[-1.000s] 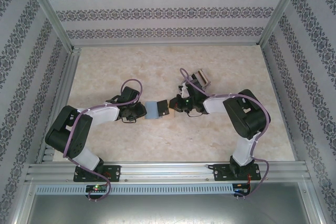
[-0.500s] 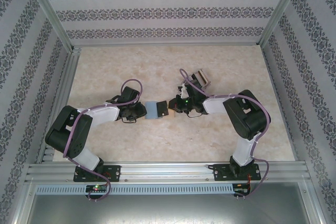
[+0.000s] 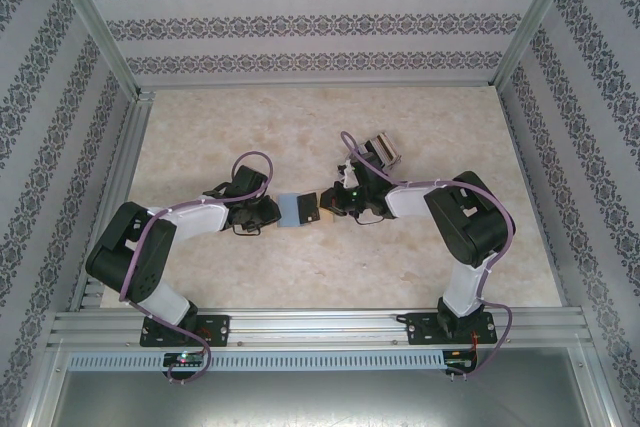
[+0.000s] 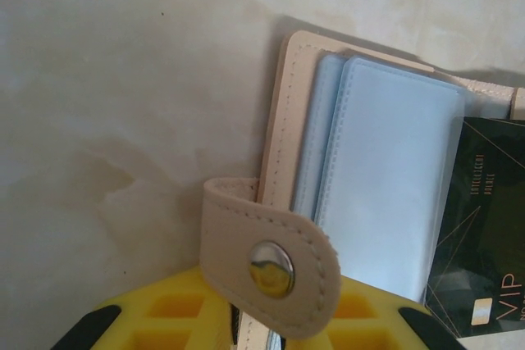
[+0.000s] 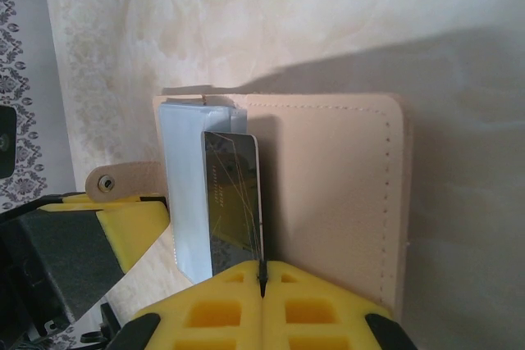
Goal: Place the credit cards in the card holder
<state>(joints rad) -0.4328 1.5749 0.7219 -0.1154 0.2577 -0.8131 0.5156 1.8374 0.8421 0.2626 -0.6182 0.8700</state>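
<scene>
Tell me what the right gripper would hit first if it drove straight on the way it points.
Probably the card holder: the right gripper, shut on the dark card, points at its open edge, the card lying against the blue sleeves. Depth is unclear.

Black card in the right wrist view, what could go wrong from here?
1. The black card, pinched on edge in the right end effector, could slide between the blue sleeves rather than into a pocket.
2. The card holder, held at one edge by the left end effector, may shift if pushed.
</scene>
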